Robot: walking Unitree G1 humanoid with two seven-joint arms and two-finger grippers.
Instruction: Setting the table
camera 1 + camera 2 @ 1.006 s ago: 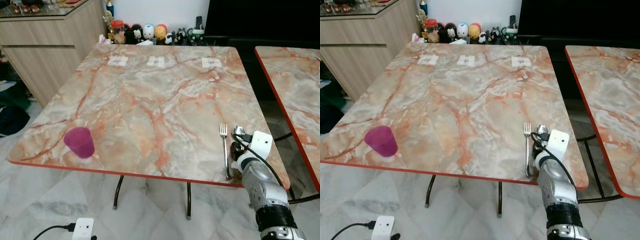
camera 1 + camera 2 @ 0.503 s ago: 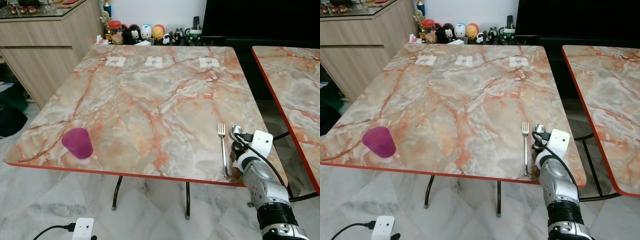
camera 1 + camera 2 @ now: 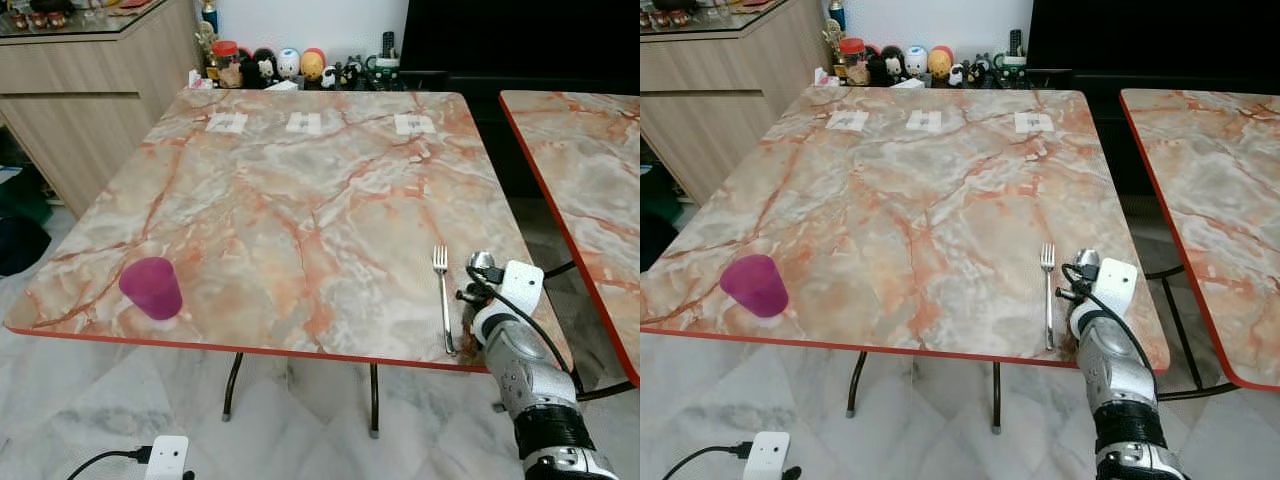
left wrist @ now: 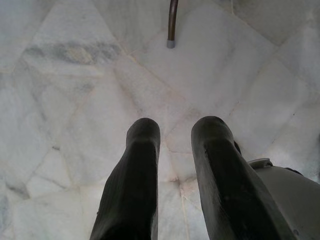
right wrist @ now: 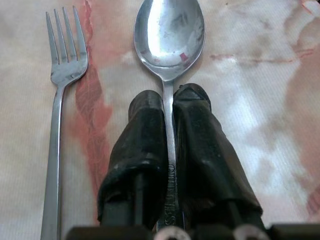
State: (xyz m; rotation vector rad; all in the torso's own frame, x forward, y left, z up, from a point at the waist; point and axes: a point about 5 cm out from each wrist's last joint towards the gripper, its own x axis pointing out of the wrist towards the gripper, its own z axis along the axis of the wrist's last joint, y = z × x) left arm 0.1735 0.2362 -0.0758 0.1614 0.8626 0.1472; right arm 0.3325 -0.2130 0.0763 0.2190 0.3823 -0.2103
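- The right hand (image 5: 169, 107) is seen at the near right corner of the marble surface (image 3: 300, 180), clamped on the handle of a spoon (image 5: 169, 37).
- In the right wrist view the spoon handle is pinched between the two black fingers (image 5: 145, 135), with the bowl sticking out past the fingertips, face up over the marble. Whether it's actually touching the top can't be told.
- A fork (image 3: 443, 298) is laid flat just beside the spoon, on its left, tines pointing away from the near edge. The two are roughly parallel, close together but not touching.
- From the head cameras the spoon bowl (image 3: 482, 263) can be spotted just ahead of the white wrist block, to the right of the fork's tines.
- A purple cup (image 3: 151, 287) is parked upright near the near left corner, well apart from the cutlery.
- Three small white paper tags (image 3: 303, 122) are spread along the far side of the surface.
- A row of little figurines and jars (image 3: 290, 65) is lined up past the far edge, by the wall.
- A second marble surface (image 3: 590, 170) is set off to the right with a gap between.
- The left hand (image 4: 175, 135) is hung down over the floor (image 4: 75, 90), fingers parted a bit with nothing between them; a table leg (image 4: 172, 22) is caught beyond it.
- The white camera block on the left wrist is held above the floor tiles.
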